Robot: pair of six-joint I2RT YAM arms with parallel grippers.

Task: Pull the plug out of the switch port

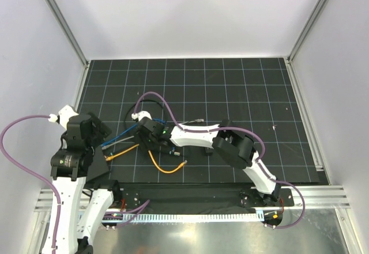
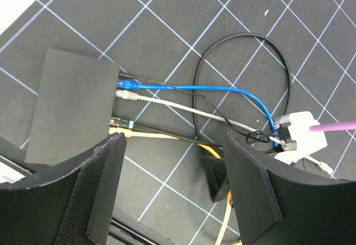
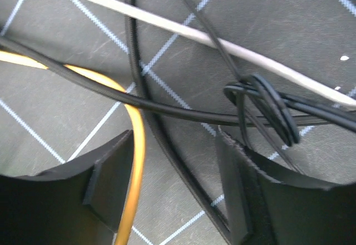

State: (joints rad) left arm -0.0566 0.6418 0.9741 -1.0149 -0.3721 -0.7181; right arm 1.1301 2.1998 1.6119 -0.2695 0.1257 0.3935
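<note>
The left gripper (image 2: 175,145) hangs open above the tabletop (image 1: 230,87). Its two black fingers (image 2: 103,184) are spread wide and hold nothing. The switch (image 2: 72,111) lies flat on the tabletop just ahead of the finger on the left of the wrist view, with its socket edge facing across the gripper's mouth. That fingertip overlaps the switch's near corner in the view, but whether it touches cannot be told.

At least four plugs sit in the socket edge, all seated. The blue plug (image 2: 128,83) is farthest from the gripper, the grey plug (image 2: 127,95) is next, then a black plug, and the yellow plug (image 2: 123,133) is just ahead of the same fingertip. The blue cable (image 2: 222,89), grey cable, a black cable and yellow cable (image 2: 161,136) run from them across the front of the gripper's mouth. A black cable (image 2: 245,36) loops farther ahead.

The right gripper (image 1: 147,134) is beside the left one, away from the switch, with the cables running between the two. It is also open and sits low over the cables, gripping nothing. In its wrist view the yellow cable passes into its mouth close along one finger (image 3: 111,173). A black cable crosses just ahead of both fingertips, and the grey cable lies beyond that. A small coil of thin black wire (image 3: 267,106) sits just ahead of the other finger.
</note>
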